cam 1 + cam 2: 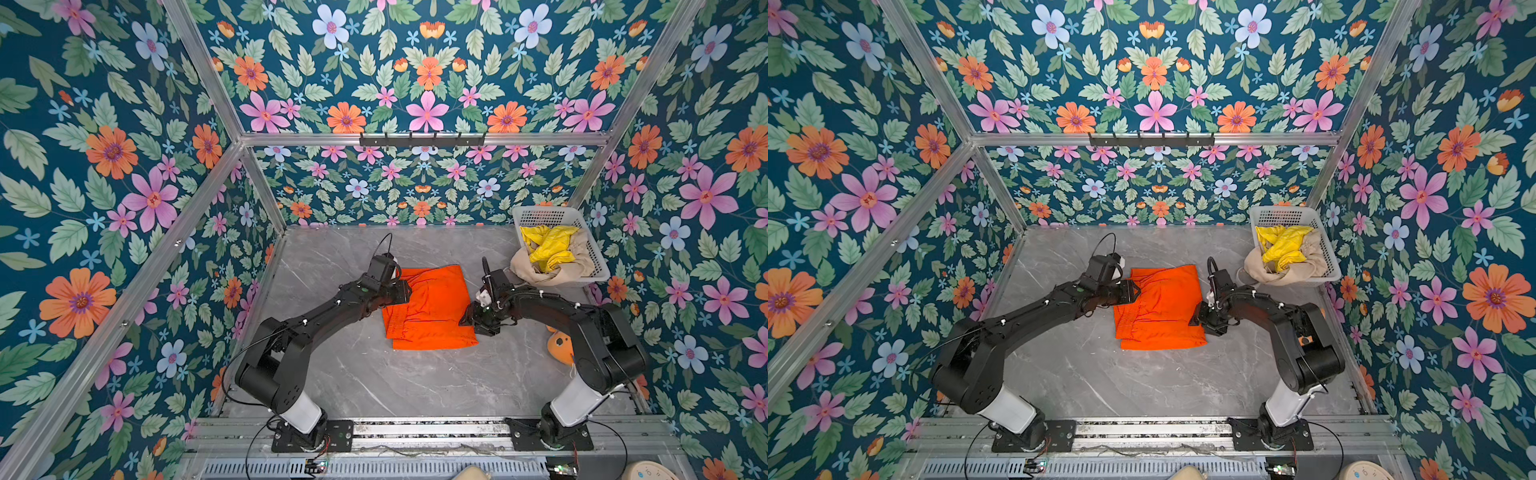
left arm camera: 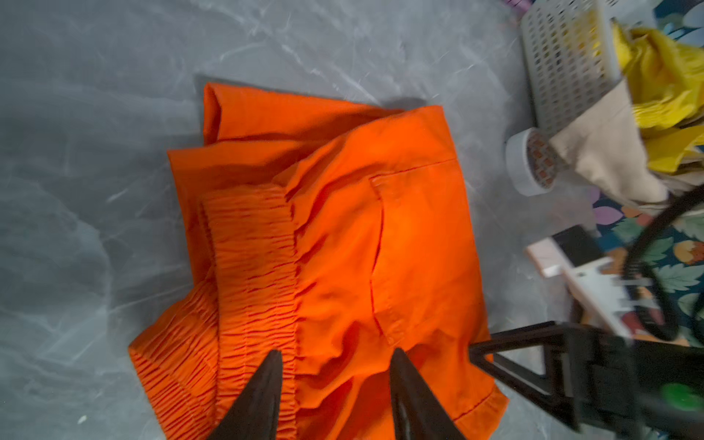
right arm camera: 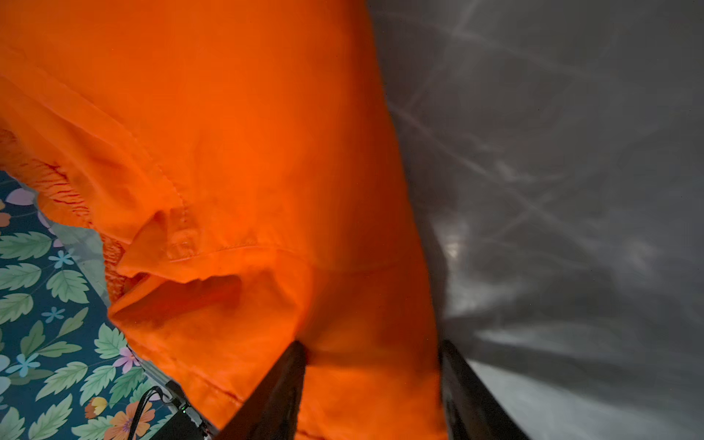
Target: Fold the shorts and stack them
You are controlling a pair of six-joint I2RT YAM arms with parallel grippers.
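Table: a grey marble-look table [image 1: 353, 374] inside a floral-papered enclosure, with both arms reaching in from the near edge.
Orange shorts: the orange shorts [image 1: 432, 307] lie folded near the middle of the table in both top views [image 1: 1158, 307], between the two grippers. Layers show stacked at the near edge.
Waistband: in the left wrist view the gathered elastic waistband [image 2: 251, 247] sits on top of the fold, beside a stitched pocket [image 2: 419, 247].
Left gripper: the left gripper [image 1: 406, 292] is at the shorts' left edge. The left wrist view shows its jaws standing apart over the fabric [image 2: 338, 356], one fingertip [image 2: 280, 360] above the waistband, clamping nothing.
Right gripper: the right gripper [image 1: 465, 320] is low at the shorts' right edge. The right wrist view shows its jaws parted [image 3: 371, 352], with the cloth's edge [image 3: 228, 152] lying flat between them, not pinched.
Basket: a white perforated basket [image 1: 540, 212] stands at the far right corner of the table.
Yellow shorts: the yellow shorts [image 1: 548, 245] are crumpled inside the basket, on top.
Beige shorts: the beige shorts [image 1: 523, 262] lie under the yellow pair and spill over the basket's near wall.
Tape roll: a white tape roll [image 2: 529, 164] stands on the table just beside the basket.
Plush fish: an orange plush fish [image 1: 559, 347] lies at the table's right side, partly hidden by the right arm.
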